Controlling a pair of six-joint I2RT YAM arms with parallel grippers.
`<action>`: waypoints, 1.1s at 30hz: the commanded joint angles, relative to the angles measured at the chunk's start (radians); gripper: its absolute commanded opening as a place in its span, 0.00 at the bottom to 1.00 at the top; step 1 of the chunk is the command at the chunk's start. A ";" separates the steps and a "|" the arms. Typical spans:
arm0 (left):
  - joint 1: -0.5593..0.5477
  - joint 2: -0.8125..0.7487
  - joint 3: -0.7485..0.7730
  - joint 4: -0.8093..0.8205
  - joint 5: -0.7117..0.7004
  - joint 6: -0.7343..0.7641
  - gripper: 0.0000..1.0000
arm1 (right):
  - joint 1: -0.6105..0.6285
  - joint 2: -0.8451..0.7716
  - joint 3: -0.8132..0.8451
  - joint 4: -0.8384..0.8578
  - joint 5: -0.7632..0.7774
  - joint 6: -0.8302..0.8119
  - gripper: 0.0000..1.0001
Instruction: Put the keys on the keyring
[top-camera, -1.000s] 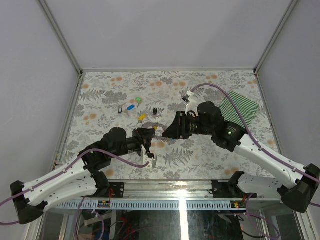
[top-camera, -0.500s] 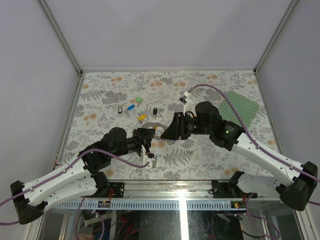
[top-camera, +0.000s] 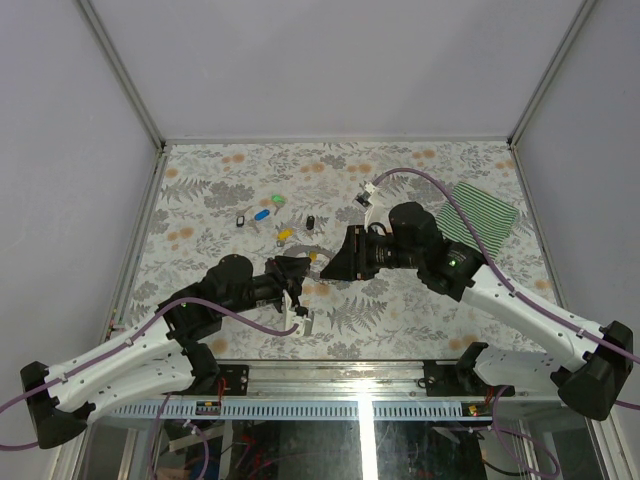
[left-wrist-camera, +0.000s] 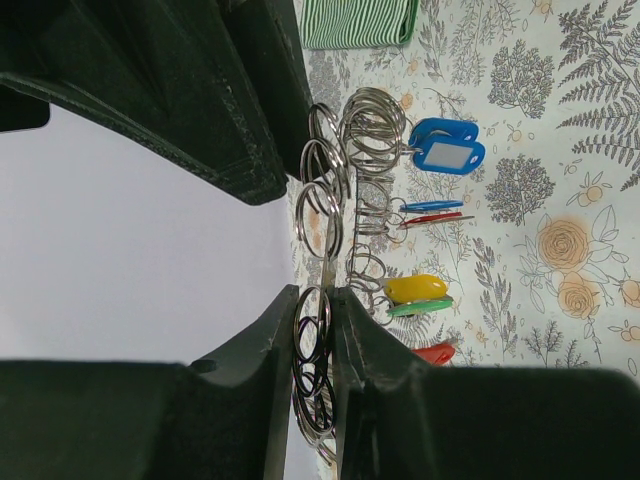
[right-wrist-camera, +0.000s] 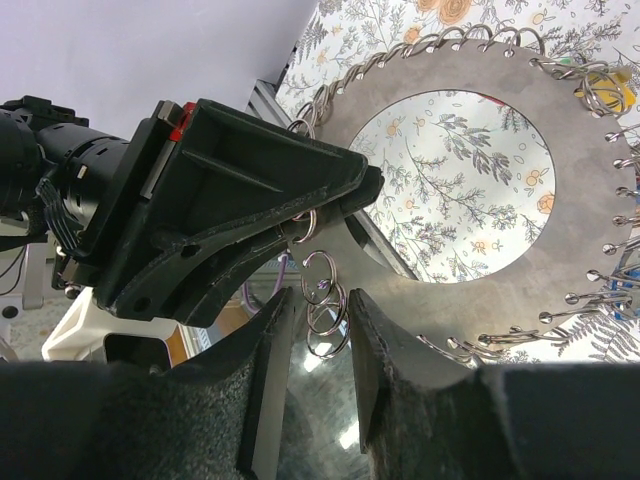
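Observation:
The keyring (right-wrist-camera: 560, 235) is a flat grey ring held on edge above the table, its rim lined with small wire rings (left-wrist-camera: 372, 130). My left gripper (left-wrist-camera: 323, 300) is shut on its rim and sits left of the ring (top-camera: 312, 252) in the top view (top-camera: 297, 272). My right gripper (right-wrist-camera: 320, 330) is open, its fingers close on either side of a few small wire rings (right-wrist-camera: 322, 300) hanging from the rim. Of the keys, blue (top-camera: 262, 214), green (top-camera: 277, 203), black (top-camera: 311, 221) and yellow (top-camera: 284, 236) lie behind the ring. Whether any hangs from it, I cannot tell.
A green striped cloth (top-camera: 480, 214) lies at the right of the floral table (top-camera: 420, 310). The two arms meet at the table's middle, and the right arm's purple cable (top-camera: 430, 180) loops above it. Grey walls close in the back and sides.
My right gripper has edged left toward the keyring and the left gripper, and its fingers have drawn a little closer together. The left arm and the keyring have stayed put.

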 joint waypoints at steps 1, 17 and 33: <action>-0.005 -0.010 0.025 0.081 0.002 0.022 0.00 | 0.005 -0.004 0.025 0.035 -0.017 0.001 0.34; -0.005 -0.018 0.027 0.072 -0.035 0.034 0.00 | 0.005 -0.057 0.070 -0.070 0.115 -0.068 0.39; -0.005 -0.007 0.030 0.096 -0.075 0.057 0.00 | 0.006 -0.063 0.085 -0.103 0.136 -0.028 0.39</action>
